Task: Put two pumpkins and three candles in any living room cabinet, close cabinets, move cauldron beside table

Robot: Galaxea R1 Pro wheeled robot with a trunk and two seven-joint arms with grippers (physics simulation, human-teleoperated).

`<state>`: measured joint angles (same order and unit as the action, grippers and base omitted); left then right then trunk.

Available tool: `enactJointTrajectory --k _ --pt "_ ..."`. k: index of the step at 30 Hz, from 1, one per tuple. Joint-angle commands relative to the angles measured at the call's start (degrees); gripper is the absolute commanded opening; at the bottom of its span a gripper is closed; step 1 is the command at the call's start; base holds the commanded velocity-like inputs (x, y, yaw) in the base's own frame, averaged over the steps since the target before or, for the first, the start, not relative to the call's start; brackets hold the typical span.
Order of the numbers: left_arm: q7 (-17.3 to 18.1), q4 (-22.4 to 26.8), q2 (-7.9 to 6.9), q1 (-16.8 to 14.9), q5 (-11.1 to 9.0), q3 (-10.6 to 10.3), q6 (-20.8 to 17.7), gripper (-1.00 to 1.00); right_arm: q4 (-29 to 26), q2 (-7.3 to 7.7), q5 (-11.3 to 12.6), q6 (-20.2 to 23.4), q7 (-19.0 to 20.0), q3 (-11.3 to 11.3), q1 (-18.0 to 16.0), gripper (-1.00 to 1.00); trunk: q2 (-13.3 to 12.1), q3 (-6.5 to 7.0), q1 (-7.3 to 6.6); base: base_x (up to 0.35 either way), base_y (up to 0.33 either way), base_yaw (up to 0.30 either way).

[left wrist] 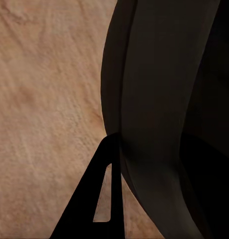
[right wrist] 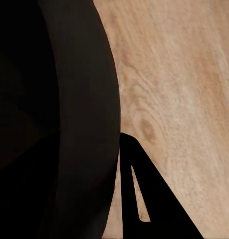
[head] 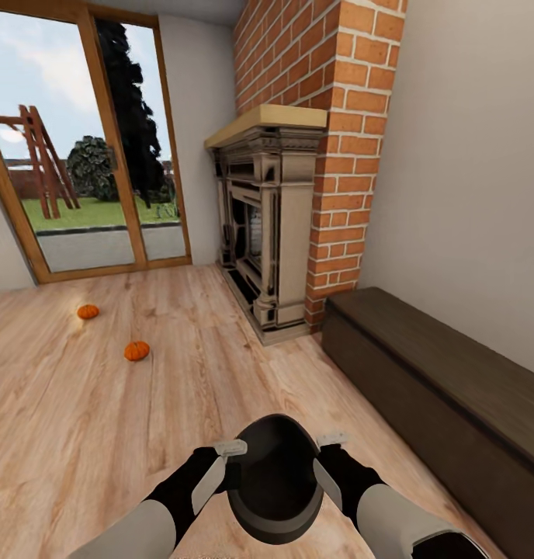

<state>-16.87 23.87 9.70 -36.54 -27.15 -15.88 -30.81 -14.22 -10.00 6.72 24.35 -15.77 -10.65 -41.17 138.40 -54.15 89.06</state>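
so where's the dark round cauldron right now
In the head view, the dark round cauldron sits low centre, between the left gripper and right gripper, over the wooden floor.

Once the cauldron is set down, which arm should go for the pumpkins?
Probably the left. Both pumpkins lie on the floor ahead on the left gripper side. The right gripper sits across the cauldron, toward the cabinet. Both arms flank the cauldron now.

The head camera looked forward and down from above; both wrist cameras sat very close against the cauldron [head: 273, 480], sharing its dark wall and wooden floor [head: 104, 419] on the outer side.
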Motion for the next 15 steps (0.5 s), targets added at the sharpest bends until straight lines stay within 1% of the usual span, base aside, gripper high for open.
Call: enactJointTrajectory --k 1,15 --pt "-0.62 0.04 -0.47 -0.02 1.57 1.38 -0.58 -1.00 -3.54 0.00 0.14 -2.18 -0.32 0.53 -0.05 -1.00 0.03 -0.06 -0.02 0.000 0.000 0.273" --pt "-0.62 0.04 -0.47 -0.02 1.57 1.38 -0.57 -1.00 -3.62 0.00 0.09 -2.19 -0.32 0.47 -0.05 -1.00 0.03 -0.06 -0.02 0.000 0.000 0.273"
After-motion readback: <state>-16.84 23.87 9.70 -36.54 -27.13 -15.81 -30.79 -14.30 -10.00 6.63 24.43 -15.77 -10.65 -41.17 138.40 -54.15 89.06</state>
